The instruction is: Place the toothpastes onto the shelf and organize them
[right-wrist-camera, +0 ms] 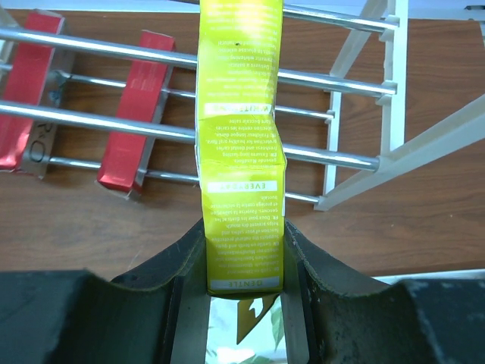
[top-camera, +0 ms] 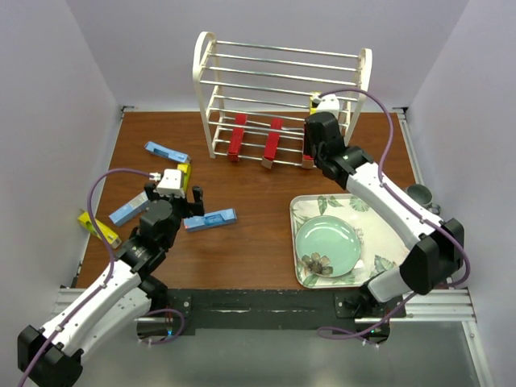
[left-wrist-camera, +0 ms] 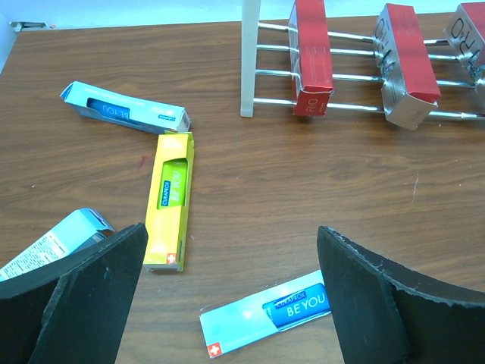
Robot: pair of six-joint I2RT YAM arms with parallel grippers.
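Wooden table point(right-wrist-camera: 114, 220), yellow toothpaste point(right-wrist-camera: 241, 152) within right pincer point(right-wrist-camera: 242, 243)

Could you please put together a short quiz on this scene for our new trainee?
1. True or false: the left pincer is shut on a blue carton.
2. What colour is the box held in the right pincer? A red, B yellow, C light blue.
3. How many red boxes rest on the shelf?
Key: 1 false, it is open and empty; 2 B; 3 three.
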